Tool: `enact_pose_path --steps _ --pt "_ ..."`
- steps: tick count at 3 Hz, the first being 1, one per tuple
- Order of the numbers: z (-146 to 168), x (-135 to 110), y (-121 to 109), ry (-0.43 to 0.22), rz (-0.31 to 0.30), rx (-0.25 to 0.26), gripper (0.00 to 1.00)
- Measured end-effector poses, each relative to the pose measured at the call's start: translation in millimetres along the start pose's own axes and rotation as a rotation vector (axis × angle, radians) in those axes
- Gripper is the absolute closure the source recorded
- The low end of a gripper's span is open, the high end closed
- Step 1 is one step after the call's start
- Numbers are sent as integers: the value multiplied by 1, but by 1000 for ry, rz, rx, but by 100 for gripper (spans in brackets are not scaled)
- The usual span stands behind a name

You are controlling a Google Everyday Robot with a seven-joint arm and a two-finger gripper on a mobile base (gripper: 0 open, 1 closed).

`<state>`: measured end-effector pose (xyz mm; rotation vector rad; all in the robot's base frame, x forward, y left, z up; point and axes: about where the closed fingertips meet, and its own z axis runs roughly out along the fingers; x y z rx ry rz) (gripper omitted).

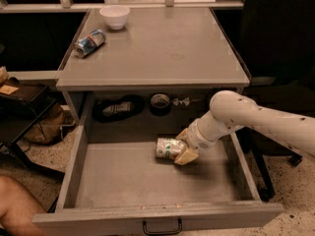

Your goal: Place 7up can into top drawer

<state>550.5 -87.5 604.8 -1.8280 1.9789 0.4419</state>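
The 7up can (168,148), whitish-silver with green lettering, lies on its side just above or on the floor of the open top drawer (123,181), toward the back right. My gripper (180,147) reaches in from the right on a white arm and is opening around the can's right end, with tan fingers (186,156) in front of and behind it. The drawer is pulled fully out, its dark handle (162,227) at the bottom edge of the view.
On the grey counter top (167,48) lie a blue-and-silver can (89,43) on its side and a white bowl (114,16) at the back left. In the back of the drawer, a dark cable bundle (117,108) and a tape roll (160,102). A person's knee (15,205) shows bottom left.
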Motion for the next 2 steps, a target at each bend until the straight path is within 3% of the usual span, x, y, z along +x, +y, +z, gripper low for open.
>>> enact_pose_path --steps 1,2 --pt "0 0 0 0 0 0 0" --pt "0 0 0 0 0 0 0"
